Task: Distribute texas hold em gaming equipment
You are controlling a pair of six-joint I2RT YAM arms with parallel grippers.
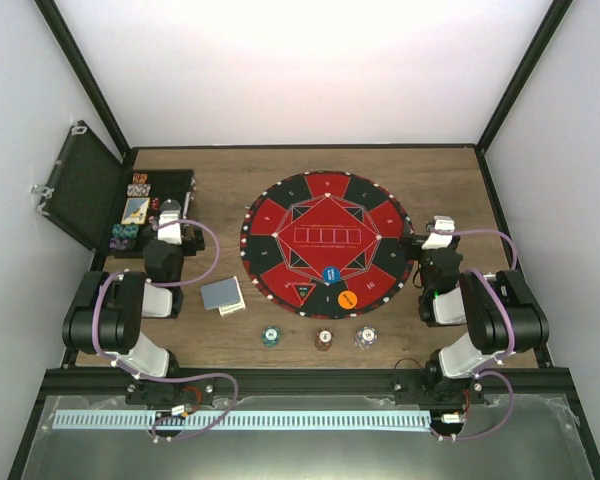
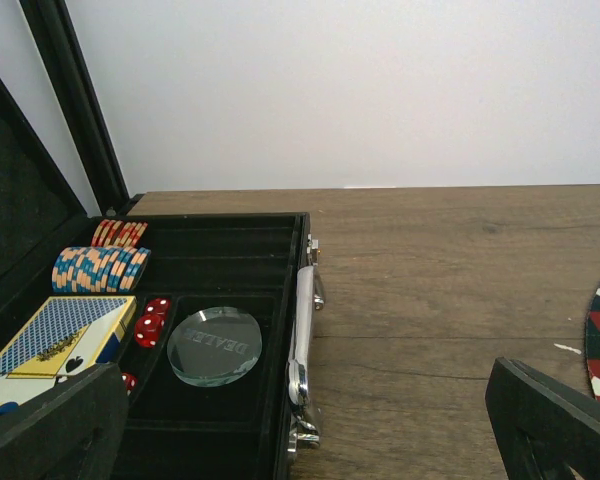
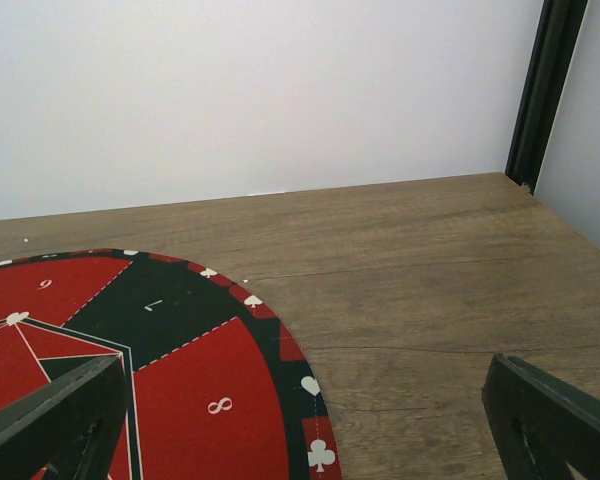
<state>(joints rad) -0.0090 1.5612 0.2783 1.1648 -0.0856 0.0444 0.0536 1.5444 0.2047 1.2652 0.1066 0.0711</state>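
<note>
A stack of grey-blue playing cards lies on the wood left of the round mat. Teal, dark red and whitish poker chips sit in a row below the mat. A blue button and an orange button rest on the mat's near part. My left gripper stands open over the right edge of the black case, holding nothing. My right gripper stands open and empty at the mat's right rim.
The open case holds striped chips, a blue card box, red dice, a glass dealer disc and has a chrome handle. Its lid leans left. Black frame posts stand at the table's corners.
</note>
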